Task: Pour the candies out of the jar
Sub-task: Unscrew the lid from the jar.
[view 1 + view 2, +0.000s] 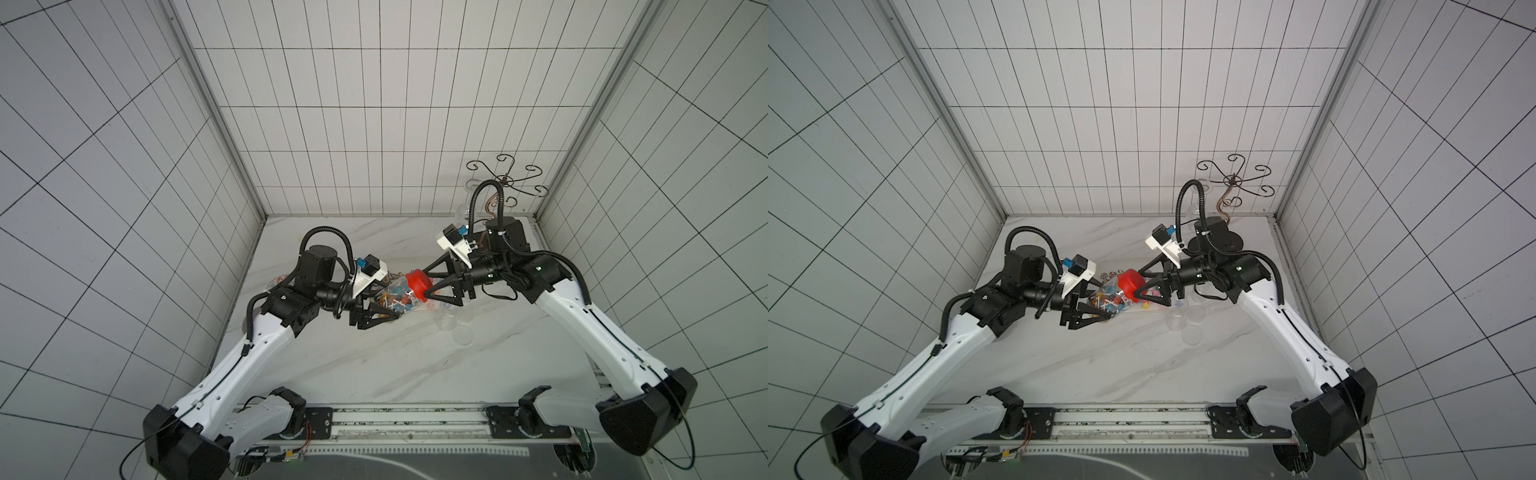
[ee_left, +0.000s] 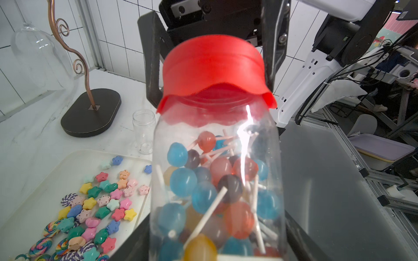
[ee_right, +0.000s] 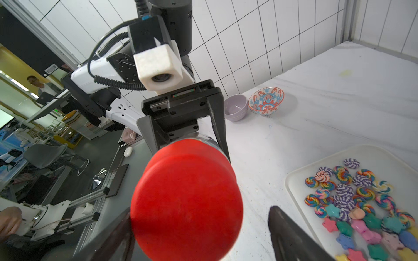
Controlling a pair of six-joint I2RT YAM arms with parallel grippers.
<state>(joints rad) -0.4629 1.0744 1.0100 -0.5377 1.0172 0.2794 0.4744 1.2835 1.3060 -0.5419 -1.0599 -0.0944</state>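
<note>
A clear jar (image 2: 217, 158) with a red lid (image 2: 214, 67) is tilted above the table, lid toward the right arm. It is packed with candies (image 2: 203, 194), round blue, orange and yellow lollipops on white sticks. My left gripper (image 2: 217, 248) is shut on the jar's body (image 1: 395, 297). My right gripper (image 3: 203, 235) stands open around the lid (image 3: 187, 198). One of its fingers (image 3: 289, 232) is clearly apart from the lid. Both top views show the same: lid (image 1: 1130, 284), right gripper (image 1: 1139, 285).
A white tray (image 2: 34, 180) below the jar holds several star and swirl candies (image 2: 101, 203). To its right stand a small empty clear jar (image 2: 143, 128), a metal hook stand (image 2: 90, 113) and a glass dome (image 2: 40, 58). A purple bowl (image 3: 236, 108) and a patterned bowl (image 3: 267, 101) sit near the left wall.
</note>
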